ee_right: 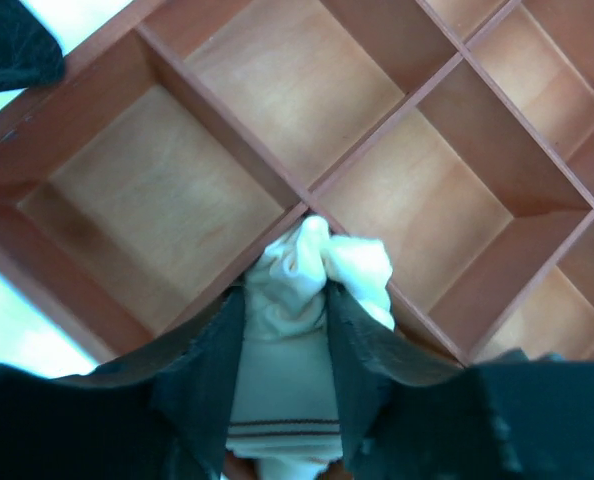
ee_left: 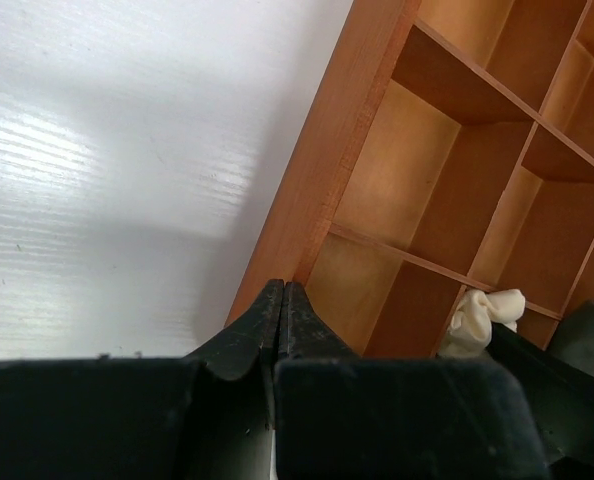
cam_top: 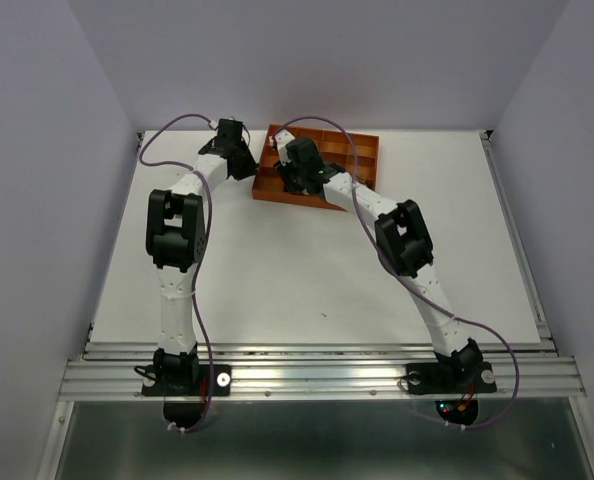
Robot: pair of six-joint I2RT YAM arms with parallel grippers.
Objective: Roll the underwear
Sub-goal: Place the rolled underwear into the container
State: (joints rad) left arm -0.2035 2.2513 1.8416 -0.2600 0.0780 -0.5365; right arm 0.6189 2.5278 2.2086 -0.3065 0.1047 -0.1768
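- The pale cream bundled fabric underwear [ee_right: 322,262] sits between the fingers of the right claw [ee_right: 285,298], which is opening to let go of it. Its bunched end pokes out beyond the fingertips.
- Directly beyond those fingertips runs a divider of the orange-brown rigid grid tray [ee_right: 157,200], with a compartment on either side.
- Step judged: stowing the rolled piece in a compartment; rolling of this item appears done.
- Next move calls for releasing, then tucking the piece down into the cell it is already in.
- The left claw [ee_left: 282,292] is closed on nothing, at the tray's outer wall above the white tabletop [ee_left: 107,150].
- No legible writing; only thin brown stripes cross the fabric.
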